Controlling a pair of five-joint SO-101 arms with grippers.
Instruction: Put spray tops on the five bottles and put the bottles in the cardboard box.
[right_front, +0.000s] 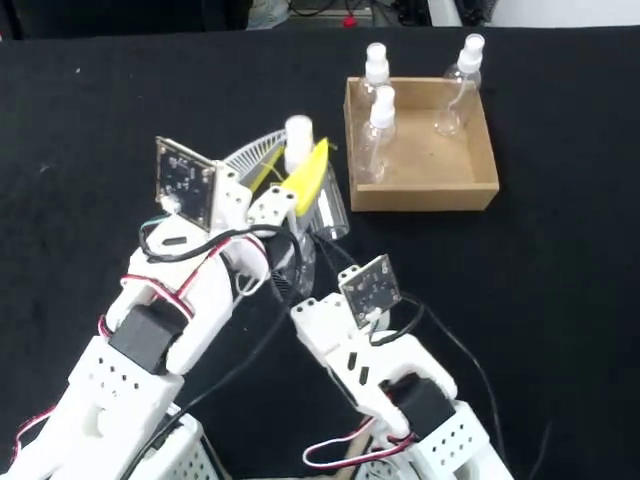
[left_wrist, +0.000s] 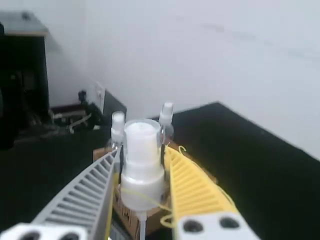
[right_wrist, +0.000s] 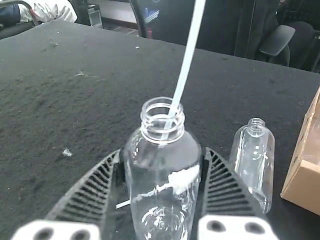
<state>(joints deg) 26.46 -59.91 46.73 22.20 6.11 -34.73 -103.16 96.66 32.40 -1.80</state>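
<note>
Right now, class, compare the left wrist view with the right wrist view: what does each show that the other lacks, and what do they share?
Left wrist view: the left gripper shut on a white spray top, with two capped bottles beyond. Right wrist view: the right gripper shut on an open-necked bottle, and a second uncapped bottle beside it. Shared: the spray top's dip tube, entering that neck, the cardboard box and the black table.
</note>
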